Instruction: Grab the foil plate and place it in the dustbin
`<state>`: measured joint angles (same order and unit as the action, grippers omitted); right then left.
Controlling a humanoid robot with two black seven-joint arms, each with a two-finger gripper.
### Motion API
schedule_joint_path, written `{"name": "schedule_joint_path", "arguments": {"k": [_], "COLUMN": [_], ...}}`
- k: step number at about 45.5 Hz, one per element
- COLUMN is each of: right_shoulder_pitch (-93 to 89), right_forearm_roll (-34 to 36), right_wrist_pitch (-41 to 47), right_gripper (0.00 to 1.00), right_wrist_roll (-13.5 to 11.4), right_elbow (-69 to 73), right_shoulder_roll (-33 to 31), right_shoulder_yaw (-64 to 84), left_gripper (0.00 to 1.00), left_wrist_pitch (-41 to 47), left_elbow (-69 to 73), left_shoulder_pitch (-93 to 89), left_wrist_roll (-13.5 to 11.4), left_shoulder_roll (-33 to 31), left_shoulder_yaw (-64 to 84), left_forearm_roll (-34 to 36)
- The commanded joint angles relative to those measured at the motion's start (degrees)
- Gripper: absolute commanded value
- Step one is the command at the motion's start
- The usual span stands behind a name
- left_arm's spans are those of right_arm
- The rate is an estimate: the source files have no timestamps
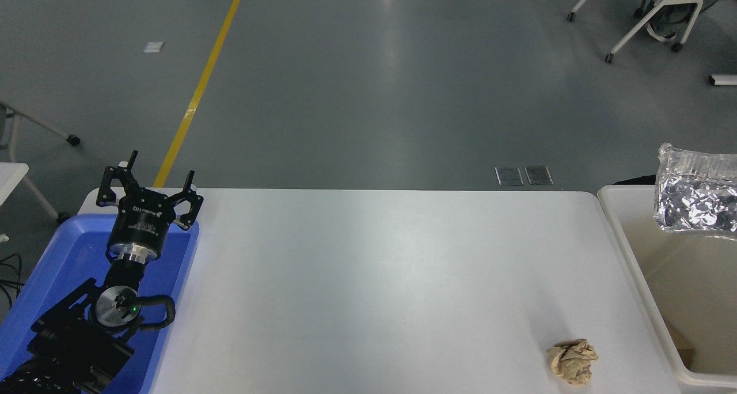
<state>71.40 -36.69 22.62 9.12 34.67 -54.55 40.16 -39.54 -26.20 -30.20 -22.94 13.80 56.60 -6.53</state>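
Note:
The foil plate point(696, 197), shiny and wrinkled, shows at the right edge of the head view, cut off by the frame. It hangs over the far part of the cream-white dustbin point(627, 256), above its opening. My right gripper is out of view past the right edge, so what holds the plate is hidden. My left gripper point(148, 182) is parked at the lower left over the blue tray, its fingers spread open and empty.
A blue plastic tray point(69, 256) lies at the table's left end under the left arm. A small tan paper wad point(572, 360) sits near the table's front right. Office chair legs point(645, 19) stand on the floor at the top right.

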Motion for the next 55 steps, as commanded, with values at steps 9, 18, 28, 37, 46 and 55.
{"name": "schedule_joint_path", "arguments": {"k": [9,18,28,37,46,55], "right_shoulder_pitch": [-33.77,-36.06,-36.5,-35.1,-16.15,19.62], "right_forearm_roll": [14.34,19.2,19.2,18.67,8.05,0.74], "right_wrist_pitch": [-11.01,-12.77,-13.13,-12.95,-12.07,-6.81], "right_gripper": [0.0,0.0,1.0,1.0,1.0,1.0], "right_wrist_roll": [-8.32,-8.85,-8.5,-8.41,-8.41,-8.5], "right_elbow": [-27.28,-26.84,-26.49,-22.89,-5.08,18.57], "right_shoulder_roll": [16.23,17.46,17.37,16.32,4.56,1.9], "right_shoulder_yaw": [-28.38,-28.38,-28.21,-27.68,-17.24,7.09], "left_gripper": [1.0,1.0,1.0,1.0,1.0,1.0], "left_wrist_pitch": [-0.01,-0.01,-0.01,-0.01,-0.1,-0.18], "left_elbow": [0.01,0.01,0.01,-0.08,0.01,0.01], "left_shoulder_pitch": [-0.03,-0.03,-0.03,-0.12,-0.12,-0.12], "left_wrist_roll": [0.0,0.0,0.0,0.09,0.09,0.26], "left_shoulder_roll": [0.0,0.0,0.0,0.0,0.0,0.0], "left_shoulder_yaw": [0.0,0.0,0.0,0.0,0.0,0.0], "left_forearm_roll": [-0.07,-0.07,-0.07,0.02,0.02,0.02]}}
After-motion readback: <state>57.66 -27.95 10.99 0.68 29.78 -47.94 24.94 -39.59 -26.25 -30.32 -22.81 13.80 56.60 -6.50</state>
